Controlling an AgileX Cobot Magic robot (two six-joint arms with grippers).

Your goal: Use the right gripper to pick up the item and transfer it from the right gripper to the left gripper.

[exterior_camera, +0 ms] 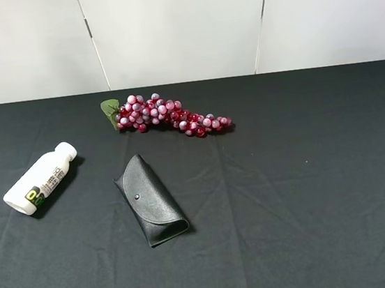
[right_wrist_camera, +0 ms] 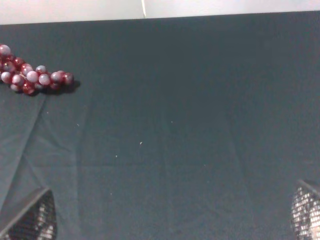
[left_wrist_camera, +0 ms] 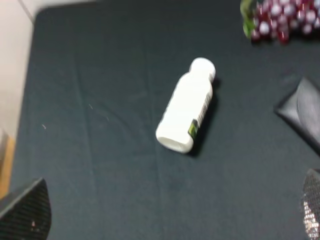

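Note:
The item, a small white bottle (exterior_camera: 40, 179) with a white cap and green-black lettering, lies on its side on the black cloth at the table's left, cap pointing toward the back right. Neither arm shows in the exterior high view. In the left wrist view the bottle (left_wrist_camera: 186, 105) lies ahead of my left gripper (left_wrist_camera: 169, 215), whose two fingertips (left_wrist_camera: 25, 212) stand far apart at the frame's corners with nothing between them. My right gripper (right_wrist_camera: 169, 215) is open too, over bare cloth, and the bottle is out of its view.
A black glasses case (exterior_camera: 151, 200) lies near the table's middle, right of the bottle. A red grape bunch (exterior_camera: 164, 114) with a green leaf lies behind it, toward the back edge. A white panelled wall (exterior_camera: 178, 26) stands behind the table.

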